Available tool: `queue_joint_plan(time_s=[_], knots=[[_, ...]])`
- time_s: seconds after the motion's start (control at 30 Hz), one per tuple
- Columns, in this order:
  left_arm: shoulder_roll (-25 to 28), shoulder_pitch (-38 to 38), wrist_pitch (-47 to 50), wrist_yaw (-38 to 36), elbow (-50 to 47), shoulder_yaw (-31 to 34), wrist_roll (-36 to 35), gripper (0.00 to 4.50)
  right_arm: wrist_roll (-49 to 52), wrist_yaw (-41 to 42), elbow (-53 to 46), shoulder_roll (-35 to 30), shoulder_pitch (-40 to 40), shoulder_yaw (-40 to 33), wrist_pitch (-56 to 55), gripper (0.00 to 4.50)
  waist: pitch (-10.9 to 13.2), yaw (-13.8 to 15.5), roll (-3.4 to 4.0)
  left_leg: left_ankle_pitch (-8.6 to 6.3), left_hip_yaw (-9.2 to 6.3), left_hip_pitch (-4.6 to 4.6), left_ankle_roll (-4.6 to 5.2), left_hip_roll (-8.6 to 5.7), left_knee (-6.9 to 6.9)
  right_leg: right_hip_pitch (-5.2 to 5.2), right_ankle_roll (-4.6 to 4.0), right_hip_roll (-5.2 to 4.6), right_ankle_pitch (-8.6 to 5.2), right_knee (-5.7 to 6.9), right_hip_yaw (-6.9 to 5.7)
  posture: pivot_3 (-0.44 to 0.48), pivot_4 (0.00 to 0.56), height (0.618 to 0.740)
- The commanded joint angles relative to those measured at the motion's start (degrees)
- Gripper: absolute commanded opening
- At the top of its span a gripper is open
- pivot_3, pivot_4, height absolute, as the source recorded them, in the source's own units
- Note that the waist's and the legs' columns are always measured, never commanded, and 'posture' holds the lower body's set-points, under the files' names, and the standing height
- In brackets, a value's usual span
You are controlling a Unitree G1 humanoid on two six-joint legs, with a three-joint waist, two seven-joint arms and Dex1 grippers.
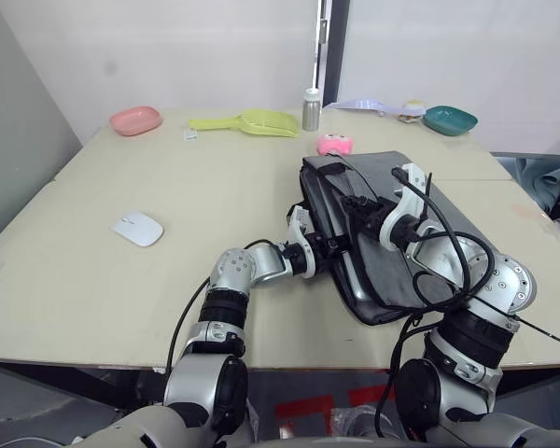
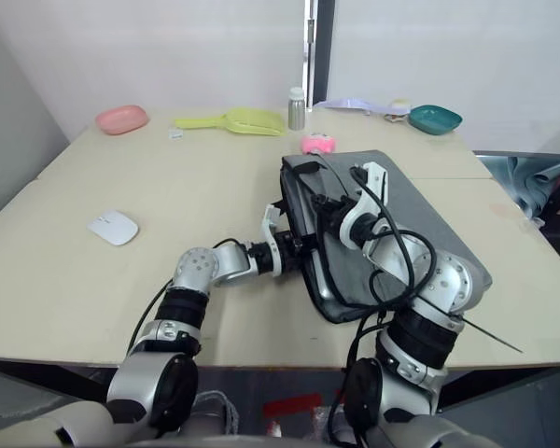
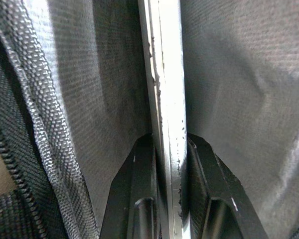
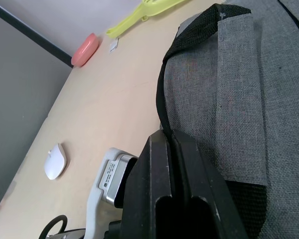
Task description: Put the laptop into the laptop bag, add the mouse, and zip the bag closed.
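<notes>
The grey laptop bag [image 1: 373,168] lies flat on the table, right of centre, with its open zipper side facing left. My left gripper [image 1: 331,245] reaches into that opening. In the left wrist view its fingers [image 3: 139,189] are shut on the silver edge of the laptop [image 3: 167,99], with grey fabric on both sides. My right gripper [image 1: 355,205] is over the bag's left part, shut on the black-trimmed edge of its opening. The white mouse [image 1: 137,228] rests on the table far to the left, apart from both grippers.
Along the table's far edge stand a pink bowl [image 1: 135,119], a yellow-green scoop [image 1: 247,122], a metal bottle [image 1: 311,109] and a teal bowl [image 1: 450,119]. A pink plush toy [image 1: 334,144] sits just behind the bag. The bag's near corner lies close to the table's front edge.
</notes>
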Motion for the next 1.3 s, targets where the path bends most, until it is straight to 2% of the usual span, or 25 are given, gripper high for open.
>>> queue_joint_plan(time_s=[0.03,0.1,0.27,0.33,0.53,0.6,0.7,0.77,0.93,1.03,1.13,1.3], knots=[[-4.79,-2.75,-0.34,-3.95,-2.46,-3.35,1.03,1.30,1.65,0.25,-2.46,-0.19,-1.28,0.90,-1.55,0.00,0.00,0.03,0.00,0.00,0.00,-0.01,0.00,-0.02,0.00,0.00,0.01,-0.02,0.00,0.00,0.00,0.000,0.150,0.740],[-2.88,-2.25,0.19,-5.92,-3.71,-5.14,2.26,1.81,1.54,0.52,-2.20,-1.03,-0.97,1.01,-1.78,0.00,0.00,0.03,0.00,0.00,0.00,-0.01,0.00,-0.04,-0.01,0.00,0.03,-0.04,0.01,-0.03,0.00,0.000,0.150,0.740],[4.41,-2.13,-0.41,-10.23,-6.70,-7.35,6.06,3.67,1.38,1.63,-1.02,-3.26,-0.08,1.50,-2.77,0.00,-0.01,-0.27,0.01,0.00,0.00,0.00,0.00,-0.05,-0.04,0.00,0.04,-0.04,0.02,-0.04,0.00,0.000,0.150,0.740],[9.35,-1.24,-2.05,-13.84,-8.50,-10.20,9.54,4.41,1.33,2.40,-0.53,-4.34,0.70,2.26,-3.39,0.00,-0.01,-0.44,0.02,0.00,0.00,0.02,0.00,-0.05,-0.04,0.00,0.04,-0.03,0.02,-0.01,0.01,0.000,0.150,0.740],[19.25,1.05,-4.40,-20.51,-12.22,-10.67,12.66,4.46,1.29,4.14,1.36,-6.40,2.07,3.70,-5.66,0.00,-0.05,-0.21,0.09,0.03,0.02,0.14,-0.02,-0.05,-0.04,0.06,0.04,-0.03,0.01,0.07,0.03,0.000,0.150,0.740],[23.89,3.11,-2.82,-22.32,-17.01,-9.54,11.76,4.46,1.09,5.20,2.33,-7.52,2.35,5.11,-6.49,0.00,-0.05,-0.09,0.09,0.03,0.01,0.11,-0.02,-0.09,-0.03,0.07,0.03,-0.08,0.00,0.05,0.01,0.000,0.150,0.740],[28.02,6.11,-2.06,-23.65,-22.16,-8.62,11.46,4.46,1.17,6.38,2.94,-8.57,2.84,7.12,-7.21,0.00,-0.06,-0.12,0.09,0.03,-0.02,0.09,-0.02,-0.09,-0.07,0.06,-0.01,-0.07,-0.02,0.04,-0.04,0.000,0.150,0.740],[30.91,10.65,-4.03,-23.38,-28.05,-6.69,11.87,4.46,0.93,7.51,3.16,-9.27,3.53,9.48,-7.79,0.00,-0.08,-0.34,0.12,0.03,-0.01,0.10,-0.02,-0.08,-0.07,0.06,-0.05,-0.07,-0.05,0.04,-0.03,0.000,0.150,0.740],[35.03,22.16,-13.79,-24.24,-39.97,-5.36,15.97,4.46,0.17,10.10,3.27,-11.55,5.45,15.32,-10.15,0.00,-0.08,-0.58,0.12,0.02,0.00,0.10,-0.02,-0.06,-0.11,0.04,-0.17,-0.06,-0.13,0.03,-0.04,0.000,0.150,0.740],[37.13,27.05,-14.85,-23.42,-43.34,-3.91,16.25,4.46,-2.03,12.44,3.16,-14.62,7.55,20.98,-12.91,0.00,-0.08,-0.63,0.12,0.02,0.01,0.11,-0.02,-0.04,-0.14,0.03,-0.24,-0.04,-0.19,0.00,-0.04,0.000,0.150,0.740],[38.34,33.14,-14.40,-21.91,-46.17,1.86,13.94,4.46,-7.51,16.67,3.90,-20.39,10.98,30.51,-18.97,0.00,-0.11,-0.77,0.12,0.02,0.04,0.12,-0.02,-0.03,-0.13,0.03,-0.52,-0.04,-0.36,-0.03,-0.01,0.000,0.150,0.740],[40.45,39.77,-16.73,-21.30,-49.45,5.32,15.84,4.46,-12.73,21.12,6.48,-24.39,13.58,37.13,-27.13,0.00,-0.11,-0.92,0.11,0.01,0.05,0.18,-0.02,0.05,-0.19,0.06,-0.54,0.02,-0.39,-0.06,-0.01,0.000,0.150,0.740]])
